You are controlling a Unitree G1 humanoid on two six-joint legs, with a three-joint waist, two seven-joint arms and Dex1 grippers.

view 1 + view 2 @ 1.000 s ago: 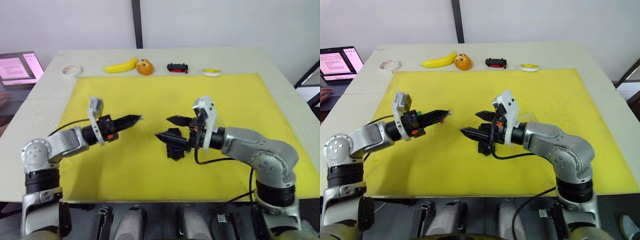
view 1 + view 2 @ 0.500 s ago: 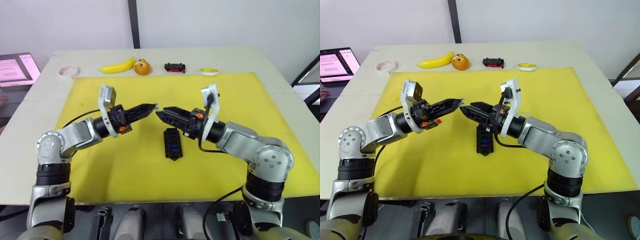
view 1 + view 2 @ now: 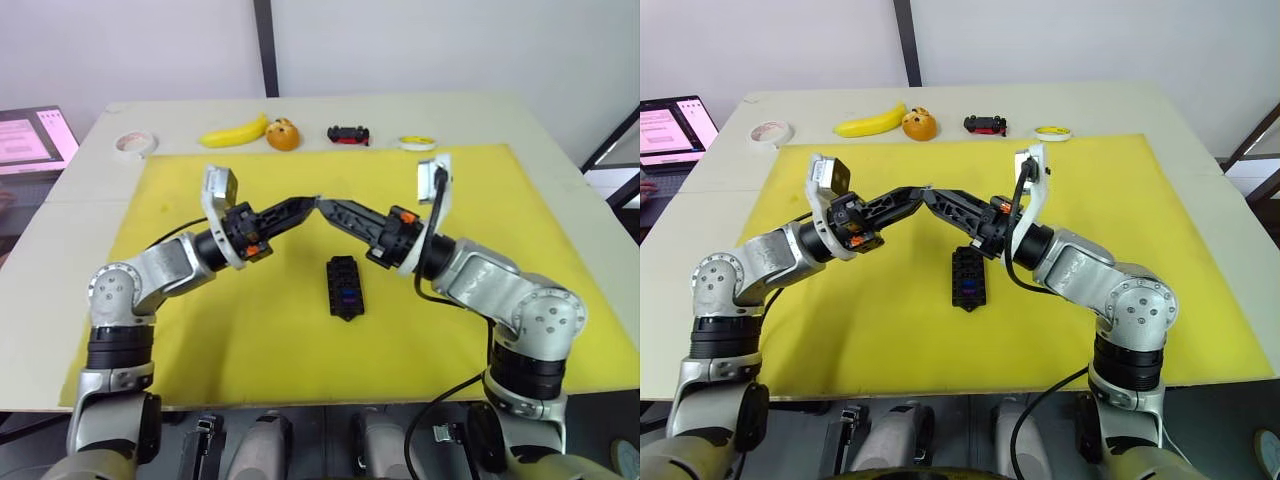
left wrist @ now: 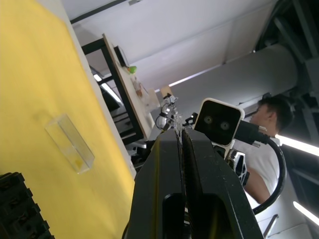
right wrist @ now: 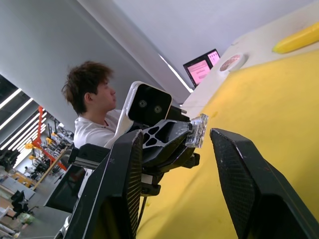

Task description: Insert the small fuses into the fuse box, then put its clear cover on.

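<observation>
Right wrist view: left gripper (image 5: 197,133) pinches a small clear fuse (image 5: 198,130); right gripper (image 5: 172,144) half open.

No legible text, labels or numbers anywhere.

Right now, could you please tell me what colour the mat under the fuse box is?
Bright yellow; the mat beneath the fuse box shows best in the left eye view.

The fuse box (image 4: 17,206) is cut off at the lower left corner of the left wrist view. From the head, the fuses in its slots are too small to count. The laptop (image 3: 25,140) runs off the left edge, upper left.
</observation>
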